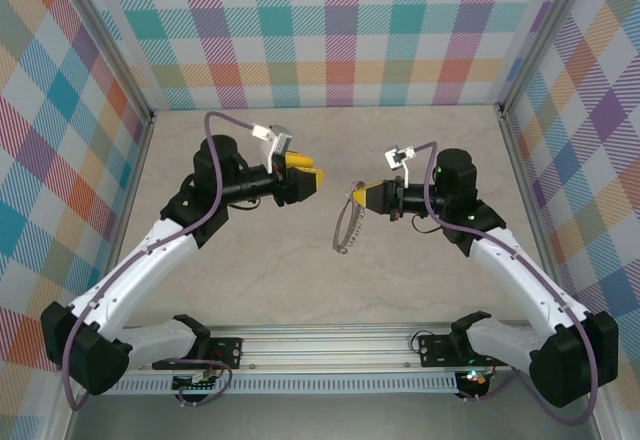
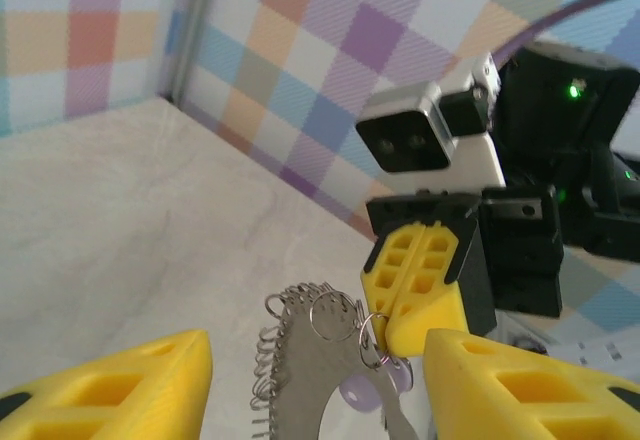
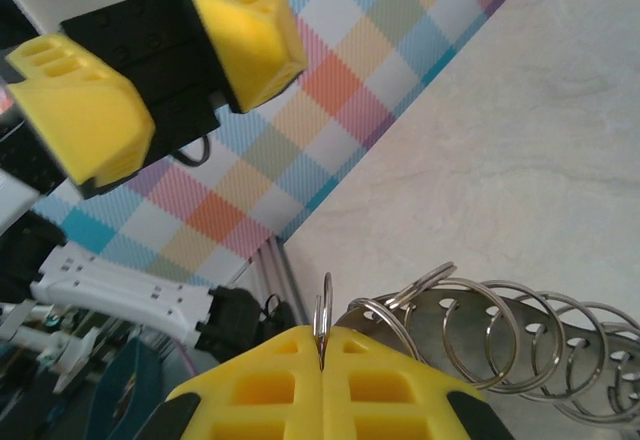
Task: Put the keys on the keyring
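**A:** Top external first: your right gripper (image 1: 358, 195) has its yellow fingers pressed together on the rim of the keyring (image 1: 345, 228), a large thin silvery-grey metal hoop. It hangs edge-on below those tips, lifted off the pale beige marbled tabletop (image 1: 250, 290), over its middle.

**B:** And your left gripper (image 1: 312, 178)?

**A:** Spread, operator. Its yellow fingers stand apart and hold nothing, and its tips point at the right gripper across a small gap.

**B:** Left wrist view puts you right on it. The hoop rises between your two spread fingers and touches neither, with small wire loops (image 2: 268, 350) bristling down its left rim.

**A:** Spot the keys (image 2: 357, 397)? A pale lilac oblong tag peeks out behind the hoop, just under the right gripper's tips and beside a small round loop.

**B:** The dark metal key itself?

**A:** Too small and hidden, so I can't tell. I can't tell either whether the tag is threaded on a loop.

**B:** Right wrist view: your closed fingers pinch one upright wire loop right at their seam, and more loops fan along the hoop to the right. The left gripper's spread fingers sit at the upper left, against the pastel checked wall (image 1: 320, 30).
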Tool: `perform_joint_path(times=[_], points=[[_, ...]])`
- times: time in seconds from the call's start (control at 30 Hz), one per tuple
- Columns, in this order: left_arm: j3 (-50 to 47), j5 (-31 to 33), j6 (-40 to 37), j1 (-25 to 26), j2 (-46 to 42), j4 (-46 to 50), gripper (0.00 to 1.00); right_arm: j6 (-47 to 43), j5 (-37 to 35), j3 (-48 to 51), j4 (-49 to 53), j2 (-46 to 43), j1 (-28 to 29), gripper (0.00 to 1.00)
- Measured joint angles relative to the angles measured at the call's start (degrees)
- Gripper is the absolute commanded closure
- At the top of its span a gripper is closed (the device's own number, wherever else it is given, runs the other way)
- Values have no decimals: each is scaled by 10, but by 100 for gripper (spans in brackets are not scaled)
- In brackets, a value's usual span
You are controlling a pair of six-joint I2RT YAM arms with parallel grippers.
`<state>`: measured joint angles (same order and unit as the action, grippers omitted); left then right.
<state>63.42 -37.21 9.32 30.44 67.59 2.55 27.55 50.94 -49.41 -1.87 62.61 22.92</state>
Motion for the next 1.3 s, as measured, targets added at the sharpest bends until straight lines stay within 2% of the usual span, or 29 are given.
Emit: perform_joint_path(times=[0.3,0.43,1.3], points=[[70,-105,-31,0,81,68,63,0,58,-11,-5,22,0,100],[70,-127,-32,0,92,79,65,1,63,-11,-16,30,0,100],[71,-159,-31,28,118,79,73,12,66,-13,-50,42,0,100]])
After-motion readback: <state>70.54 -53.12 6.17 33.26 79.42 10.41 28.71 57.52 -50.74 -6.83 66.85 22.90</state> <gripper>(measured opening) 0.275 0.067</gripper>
